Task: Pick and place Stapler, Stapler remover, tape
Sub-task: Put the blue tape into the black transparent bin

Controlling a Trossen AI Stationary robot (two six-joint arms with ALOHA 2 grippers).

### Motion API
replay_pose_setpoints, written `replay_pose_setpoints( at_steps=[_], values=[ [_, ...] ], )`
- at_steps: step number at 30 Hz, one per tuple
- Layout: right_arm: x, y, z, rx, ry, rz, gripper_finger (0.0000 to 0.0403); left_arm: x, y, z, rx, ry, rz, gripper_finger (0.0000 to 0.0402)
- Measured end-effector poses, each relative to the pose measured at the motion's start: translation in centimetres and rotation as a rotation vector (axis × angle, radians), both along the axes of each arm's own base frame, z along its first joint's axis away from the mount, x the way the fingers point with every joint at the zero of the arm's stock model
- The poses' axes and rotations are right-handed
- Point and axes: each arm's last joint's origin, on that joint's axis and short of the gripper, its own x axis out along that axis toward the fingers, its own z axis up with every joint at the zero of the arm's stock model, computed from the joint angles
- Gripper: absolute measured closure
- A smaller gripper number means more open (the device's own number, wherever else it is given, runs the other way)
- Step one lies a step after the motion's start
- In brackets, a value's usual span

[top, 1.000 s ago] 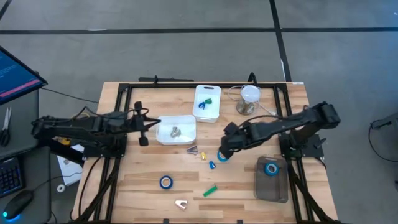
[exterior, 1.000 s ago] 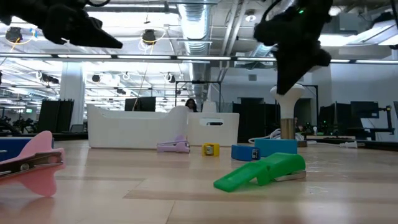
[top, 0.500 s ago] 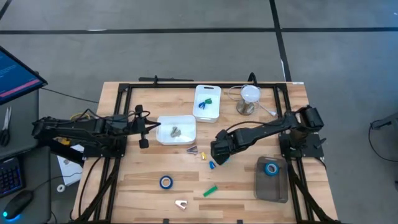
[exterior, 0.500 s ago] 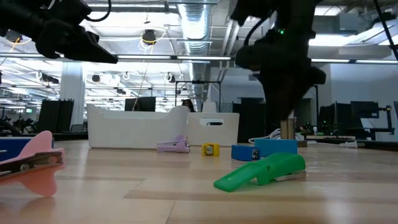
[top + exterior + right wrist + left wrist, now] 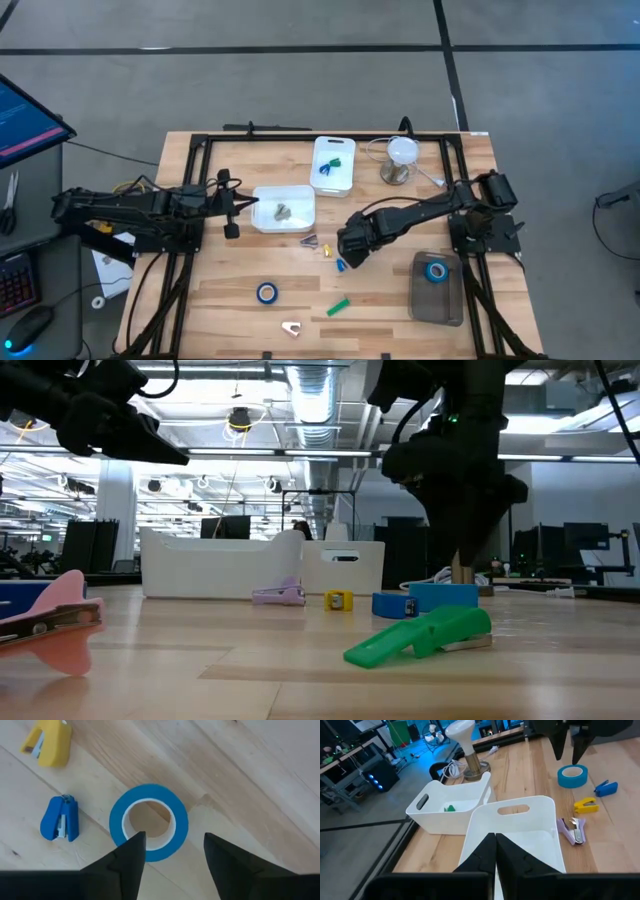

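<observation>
A blue tape roll [image 5: 149, 821] lies flat on the table near its middle. My right gripper [image 5: 175, 852] hangs open just above it and clear of it. One finger stands over the ring's rim, the other beyond its outer edge. A second tape roll [image 5: 266, 292] lies toward the near edge. A third tape roll [image 5: 436, 271] sits in a grey tray [image 5: 440, 300]. The green stapler [image 5: 338, 306] and a pale pink stapler remover [image 5: 291, 327] lie near the front edge. My left gripper [image 5: 232, 205] waits shut beside a white tub [image 5: 295, 195].
A small yellow stapler [image 5: 49, 742], a small blue stapler [image 5: 60, 819] and a purple remover [image 5: 310, 240] lie close to the tape under my right gripper. A second white tub [image 5: 333, 163] and a lamp-like stand [image 5: 400, 160] are at the far side.
My right gripper has come down toward the blue tape roll and shifted a little toward the table's left edge, its arm stretching out lower. Its fingers have spread open. My left arm has dipped slightly.
</observation>
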Motion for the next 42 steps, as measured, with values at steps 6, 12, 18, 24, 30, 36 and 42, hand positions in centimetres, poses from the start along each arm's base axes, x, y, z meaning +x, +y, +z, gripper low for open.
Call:
replay_pose_setpoints(
  at_steps=[6, 12, 18, 24, 30, 36, 42],
  values=[
    [0.0, -0.1, 0.0, -0.024, -0.006, 0.006, 0.0237, 0.0, 0.0, 0.0, 0.000, 0.000, 0.000, 0.0401],
    [-0.5, -0.2, -1.3, -0.026, 0.003, 0.014, 0.0248, 0.0, 0.0, 0.0, 0.000, 0.000, 0.000, 0.0401],
    [-1.0, -0.3, -2.6, -0.015, -0.014, 0.008, 0.0248, 0.0, 0.0, 0.0, -0.007, -0.003, 0.002, 0.0401],
    [-1.0, -0.3, -2.8, -0.014, -0.017, 0.013, 0.0264, 0.0, 0.0, 0.0, -0.007, -0.003, 0.002, 0.0401],
    [-1.0, -0.4, -2.8, -0.015, -0.016, 0.019, 0.0299, 0.0, 0.0, 0.0, -0.007, -0.003, 0.002, 0.0401],
    [-1.0, -0.4, -2.8, -0.024, -0.014, 0.055, 0.0356, 0.0, 0.0, 0.0, -0.007, -0.004, 0.002, 0.0401],
    [-0.8, -0.6, -2.7, -0.053, -0.029, 0.103, 0.0382, 0.0, 0.0, 0.0, -0.018, -0.008, 0.006, 0.0401]
  ],
)
